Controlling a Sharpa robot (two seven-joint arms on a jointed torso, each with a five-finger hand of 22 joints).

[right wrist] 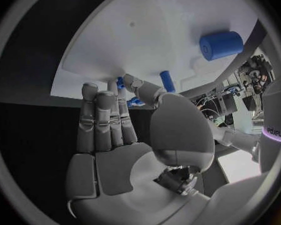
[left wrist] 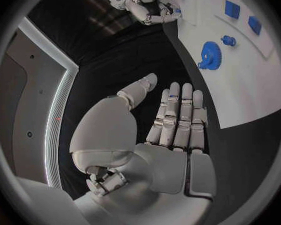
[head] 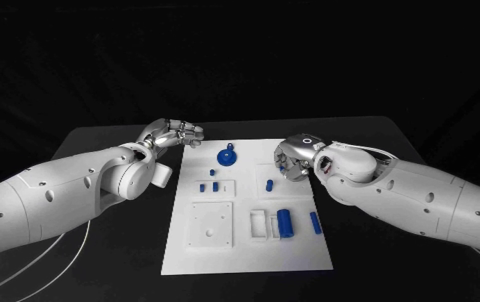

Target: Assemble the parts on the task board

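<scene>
The task board [head: 300,257] lay flat in the middle of the black table [head: 100,142], between the two arms. The left hand [head: 172,135] hovered just off the board's far left corner, over bare table; in the head view its fingers looked curled, while its own wrist view showed them straight, side by side, grasping nothing. The right hand [head: 293,160] stood over the board's far right part, fingers bent, with a small blue piece between thumb and fingertips.

The parts rested on the board. A blue gear [head: 227,157] lay near the far edge. A thick blue cylinder [head: 285,223] sat beside a white slotted block, a slim blue pin [head: 315,223] just to its right, and a short peg [head: 269,185] near the right hand. Small blue pieces [head: 208,187] stood at a left-hand fixture; their exact seating could not be told.

Judgement: the parts appear rigid, light, smooth plastic, likely to slip or roll. The cylinder should be taken across its sides at mid-length; the gear by its rim.
</scene>
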